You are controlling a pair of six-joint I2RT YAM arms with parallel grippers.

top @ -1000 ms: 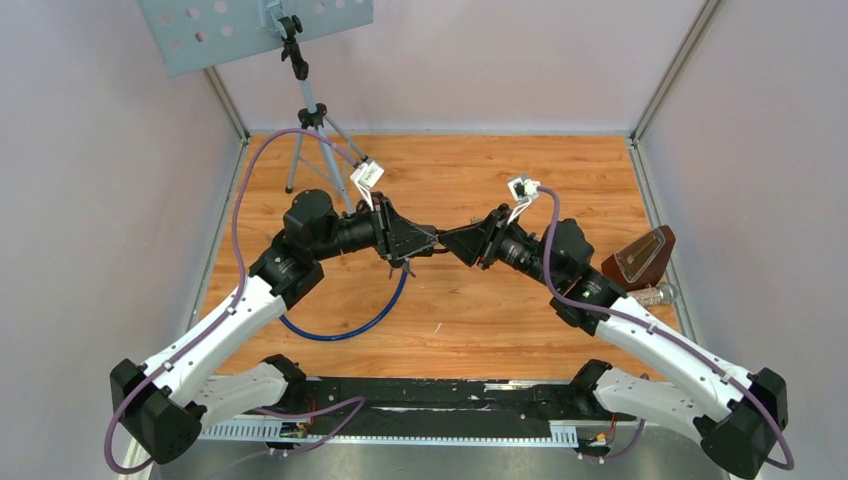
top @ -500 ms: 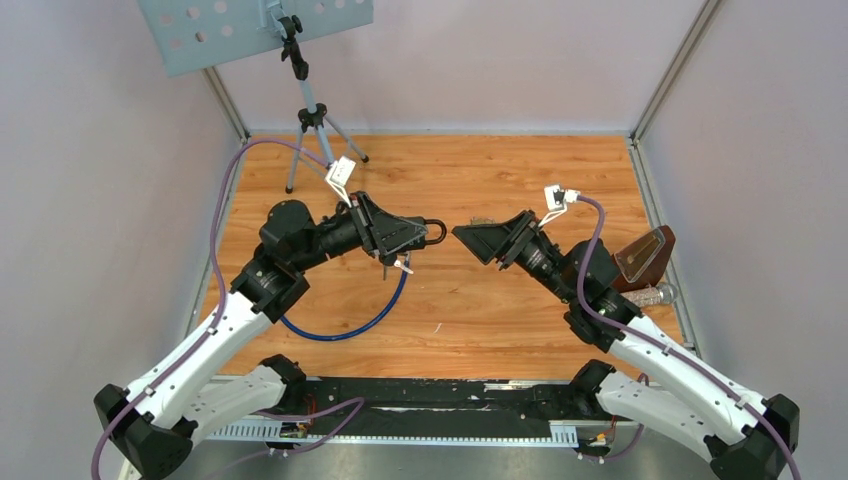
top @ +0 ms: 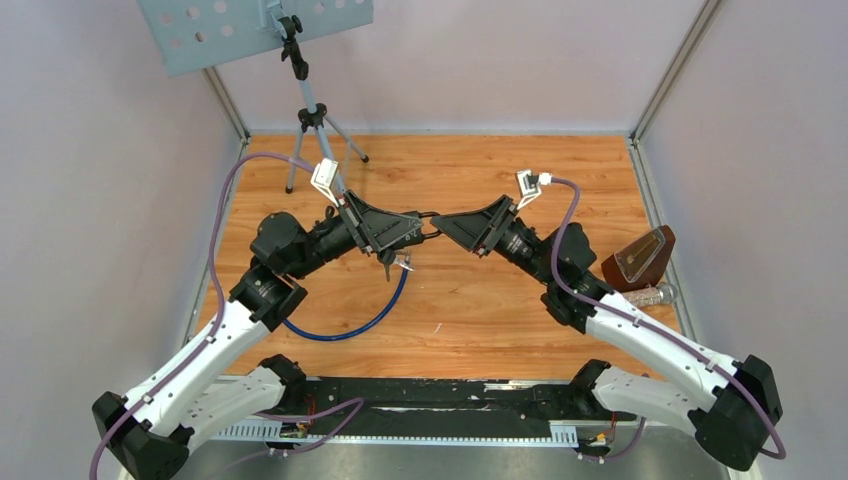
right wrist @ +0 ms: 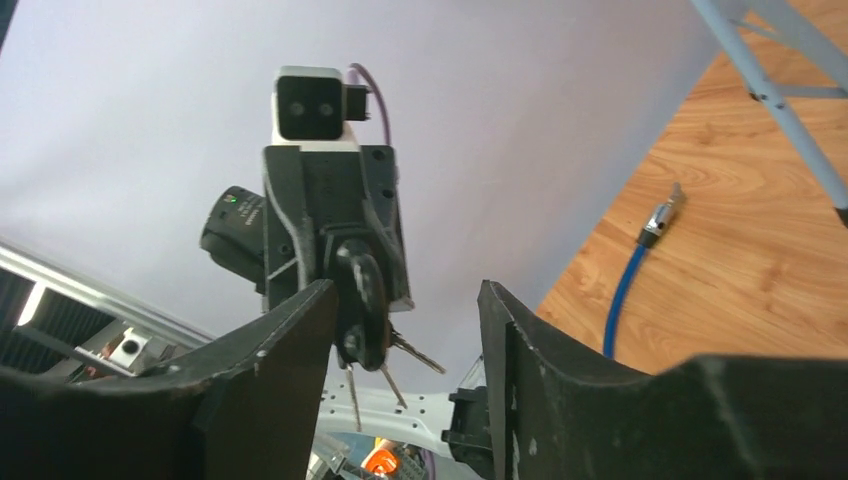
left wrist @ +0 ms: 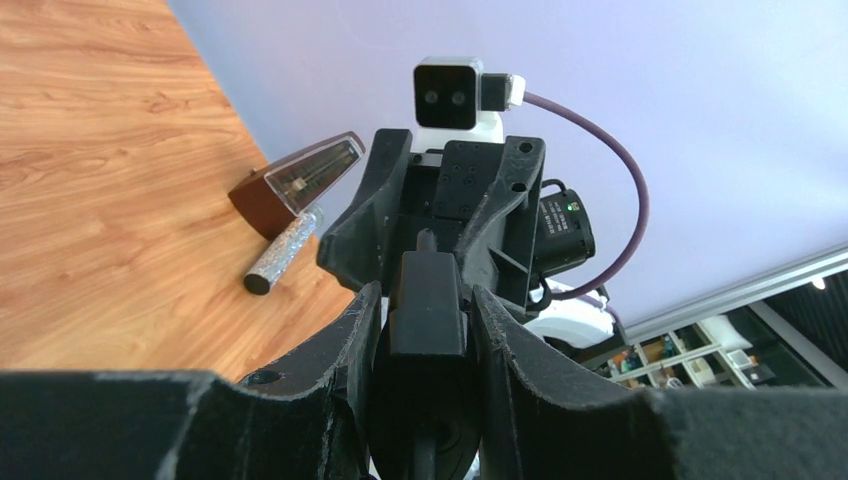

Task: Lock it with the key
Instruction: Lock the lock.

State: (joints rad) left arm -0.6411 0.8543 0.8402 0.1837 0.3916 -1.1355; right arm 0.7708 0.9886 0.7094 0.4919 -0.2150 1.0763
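Mid-frame in the top view: lock (left wrist: 428, 300) held clear of the bench (top: 500, 300), clamped in the left fingers (left wrist: 350, 345), keys (right wrist: 412, 351) dangling beneath it. Opposite, right fingers (right wrist: 285, 350) spread wide with nothing in them, tips just beside the lock's shackle end. Judged partway: lock is up and presented, but no key is gripped or turned yet; whether one already sits in the cylinder cannot be told.
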